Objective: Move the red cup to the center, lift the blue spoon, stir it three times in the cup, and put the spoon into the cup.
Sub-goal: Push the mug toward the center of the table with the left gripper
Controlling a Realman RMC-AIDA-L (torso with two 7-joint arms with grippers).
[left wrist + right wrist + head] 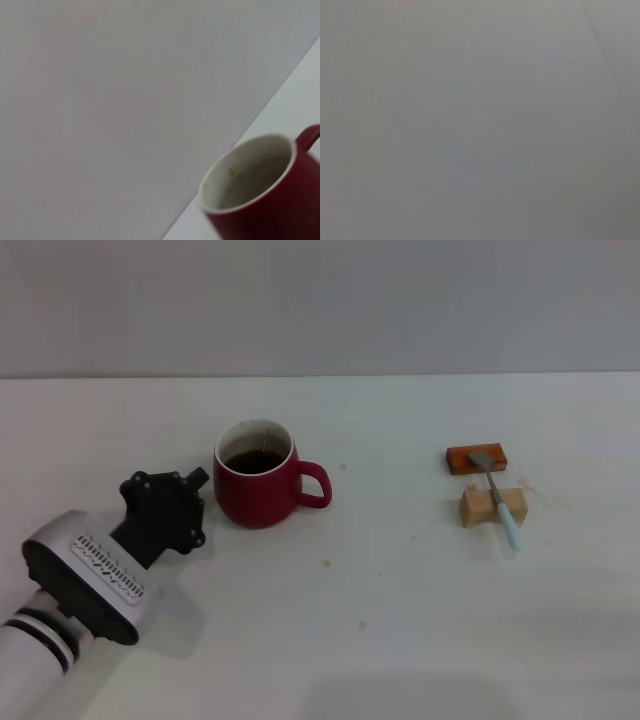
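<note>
From the head view I have the cup [258,486] standing upright on the white table [400,620], a little to 9 o'clock of the middle, its loop handle pointing to 3 o'clock. This view looks down into it and shows dark liquid inside.

My left gripper [197,502] sits just beside the cup at its 9 o'clock. I cannot tell from this angle whether it touches, but its fingers are almost together.

The left wrist view adds what the head view lacks: a close look at the cup [265,200] from the side, with the white inner wall, a couple of brownish spots on it, and part of the handle behind the rim. It shows none of my own fingers.

The spoon [497,497] lies well off toward 3 o'clock, only the head view catching it. Its grey bowl rests on the orange block [476,459], its pale blue handle crosses the wooden block [492,507] and runs on toward 5 o'clock.

The right wrist view gives me only a plain grey surface, and the right gripper appears nowhere.
</note>
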